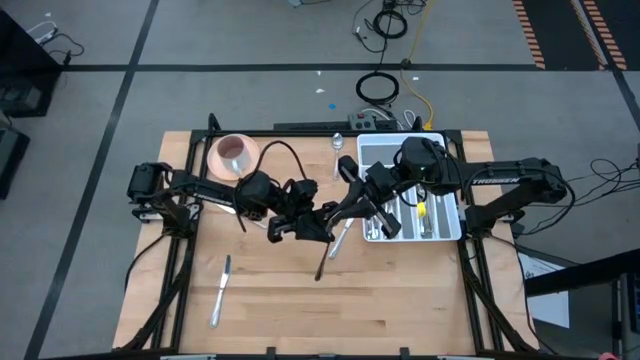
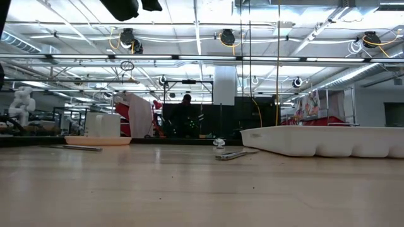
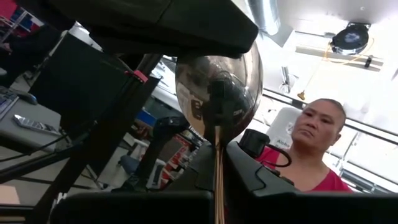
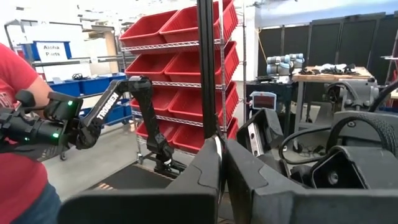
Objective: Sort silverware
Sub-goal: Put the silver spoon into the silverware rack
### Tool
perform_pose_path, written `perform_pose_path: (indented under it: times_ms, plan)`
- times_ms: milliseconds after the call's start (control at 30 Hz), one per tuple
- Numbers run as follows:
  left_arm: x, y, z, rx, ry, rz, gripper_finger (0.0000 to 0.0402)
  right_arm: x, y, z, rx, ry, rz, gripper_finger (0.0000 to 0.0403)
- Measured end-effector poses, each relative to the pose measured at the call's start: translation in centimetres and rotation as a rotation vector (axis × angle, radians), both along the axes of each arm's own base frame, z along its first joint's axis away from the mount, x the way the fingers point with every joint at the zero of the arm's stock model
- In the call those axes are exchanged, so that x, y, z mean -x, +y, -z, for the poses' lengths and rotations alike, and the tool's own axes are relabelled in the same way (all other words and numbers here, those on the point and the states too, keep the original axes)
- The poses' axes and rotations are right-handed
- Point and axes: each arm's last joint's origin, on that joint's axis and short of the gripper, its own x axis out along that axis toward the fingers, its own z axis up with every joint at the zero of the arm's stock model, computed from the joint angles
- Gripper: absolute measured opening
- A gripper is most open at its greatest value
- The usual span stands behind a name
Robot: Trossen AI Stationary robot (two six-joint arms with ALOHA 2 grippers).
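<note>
Both arms are raised above the table's middle, with their grippers facing each other. My left gripper [image 1: 318,222] [image 3: 217,186] is shut on a shiny spoon [image 3: 217,87], whose bowl stands beyond the fingertips. My right gripper [image 1: 352,203] [image 4: 219,177] is shut on a thin metal edge [image 4: 216,152]. Its dark body [image 3: 161,18] sits over the tip of the spoon's bowl. More silverware lies flat on the wood: a knife [image 1: 220,290], a piece [image 1: 337,240] below the grippers and a spoon [image 1: 342,147] by the far edge. My left gripper pinches the spoon's handle [image 3: 218,163] between its two fingers, which lie along the handle. The spoon is lifted clear, with its bowl past the fingertips. My right gripper pinches a thin metal edge [image 4: 216,163], seen edge-on. It seems to be the tip of the same spoon's bowl, but its own fingers hide the place of contact.
A white compartmented tray [image 1: 448,222] [image 2: 328,140] holding several pieces sits on the table's right side. A pink saucer with a cup [image 1: 233,153] stands at the far left. Another utensil [image 1: 243,218] lies under the left arm. A person in a red shirt [image 3: 314,149] stands beyond the table.
</note>
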Motion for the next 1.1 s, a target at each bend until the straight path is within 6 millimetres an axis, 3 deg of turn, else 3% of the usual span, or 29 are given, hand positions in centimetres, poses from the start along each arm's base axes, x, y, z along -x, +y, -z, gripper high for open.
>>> perform_pose_path:
  times_ms: [333, 667, 900, 1100]
  plan:
    - [-0.3, 0.2, 0.3, 0.05, 0.076, -0.012, 0.0074, 0.0, 0.0, 0.0, 0.001, 0.003, -0.01, 0.0001]
    - [-0.3, 0.0, 0.3, 0.052, 0.096, 0.015, 0.0163, 0.3, 0.1, -0.3, -0.044, 0.023, -0.027, 0.0]
    - [0.5, 0.0, -0.5, 0.029, 0.102, 0.106, 0.0212, 3.2, 0.1, -2.3, -0.112, 0.034, -0.058, 0.0]
    - [0.6, 0.6, -0.7, 0.021, 0.113, 0.093, 0.0219, 6.8, -1.4, -3.1, -0.156, 0.151, 0.013, 0.0]
